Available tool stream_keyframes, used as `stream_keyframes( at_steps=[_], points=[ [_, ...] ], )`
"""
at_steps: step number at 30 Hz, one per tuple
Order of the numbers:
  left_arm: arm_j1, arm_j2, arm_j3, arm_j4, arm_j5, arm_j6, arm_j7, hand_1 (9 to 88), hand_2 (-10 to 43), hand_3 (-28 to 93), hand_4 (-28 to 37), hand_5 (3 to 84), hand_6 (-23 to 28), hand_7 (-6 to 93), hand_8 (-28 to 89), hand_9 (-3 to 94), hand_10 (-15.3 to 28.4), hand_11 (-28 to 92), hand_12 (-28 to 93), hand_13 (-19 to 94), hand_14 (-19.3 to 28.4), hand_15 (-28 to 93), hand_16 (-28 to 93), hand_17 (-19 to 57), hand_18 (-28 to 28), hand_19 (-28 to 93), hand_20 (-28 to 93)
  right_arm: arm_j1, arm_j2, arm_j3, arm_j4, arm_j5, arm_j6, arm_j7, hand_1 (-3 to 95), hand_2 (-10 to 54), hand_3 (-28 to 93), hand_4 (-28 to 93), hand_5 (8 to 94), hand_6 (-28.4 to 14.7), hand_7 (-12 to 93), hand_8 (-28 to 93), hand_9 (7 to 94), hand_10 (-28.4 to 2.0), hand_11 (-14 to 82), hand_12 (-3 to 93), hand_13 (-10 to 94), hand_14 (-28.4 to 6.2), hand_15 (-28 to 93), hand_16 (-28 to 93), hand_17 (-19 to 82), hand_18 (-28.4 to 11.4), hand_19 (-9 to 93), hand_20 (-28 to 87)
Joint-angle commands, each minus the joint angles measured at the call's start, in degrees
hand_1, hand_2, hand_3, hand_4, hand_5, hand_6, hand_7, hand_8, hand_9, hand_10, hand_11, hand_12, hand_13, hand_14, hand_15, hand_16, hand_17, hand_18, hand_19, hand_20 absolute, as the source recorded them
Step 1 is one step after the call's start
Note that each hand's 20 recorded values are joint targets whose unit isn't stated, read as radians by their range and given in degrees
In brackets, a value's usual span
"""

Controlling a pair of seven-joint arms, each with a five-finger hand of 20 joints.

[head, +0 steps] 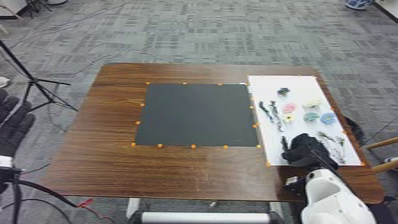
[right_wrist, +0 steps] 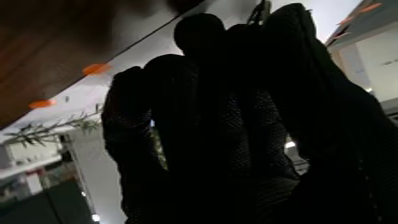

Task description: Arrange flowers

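Flowers on white sheet; grey carpet; left hand relaxed (right hand: can't tell)

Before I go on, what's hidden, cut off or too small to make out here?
- Head view: whatever lies under the right hand on the white sheet; the glove covers it.
- Right wrist view: whether that hand grips a stem; its dark glove blocks the sight.
- Head view: part of the left hand, cut off by the left edge.
- Head view: the pink flower's petals, too small.
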Motion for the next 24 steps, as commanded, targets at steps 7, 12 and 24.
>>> stream_keyframes(
  at_steps=[7,12,24],
  points=[
    [3.53,-0.59,-2.75,-0.40,-1.32,1.14,1.21,23.0,20.1,58,-28.3,37.2,6.9,7.2,-6,33.5,12.3,12,13,23,12.4,18,-1,-1.0,7.5,11,11,1.70,0.45,-2.17,-3.32,6.89,17.21,-6.27,59.5,-9.5,73,-26,68.4,1.9,66,14,88.6,-6.5,17.9,51.8,71,-8.3,57,55,35,-26.9,80,43],
    [3.41,-0.79,-2.78,0.63,-0.92,1.85,0.95,22.2,20.1,59,-28.3,37.3,6.8,7.3,-6,33.5,12.3,12,13,23,12.4,18,-1,-1.0,7.5,11,11,10.94,0.42,-10.43,-1.17,10.88,19.34,-7.94,58.2,-9.5,75,-25,68.4,2.2,66,13,88.7,-6.5,18.3,52.2,71,-8.4,57,55,35,-26.8,80,43],
    [2.16,-0.03,-1.42,1.01,-0.61,1.78,0.03,21.0,20.9,61,-28.3,37.0,6.7,7.1,-6,33.4,12.1,11,13,23,12.2,17,-1,-0.9,7.5,10,11,36.84,-5.01,-32.90,6.77,10.27,19.22,-14.14,56.5,-9.5,78,-25,69.0,1.9,67,13,89.4,-6.2,18.6,52.8,72,-7.9,58,54,36,-27.0,81,43]
  ],
)
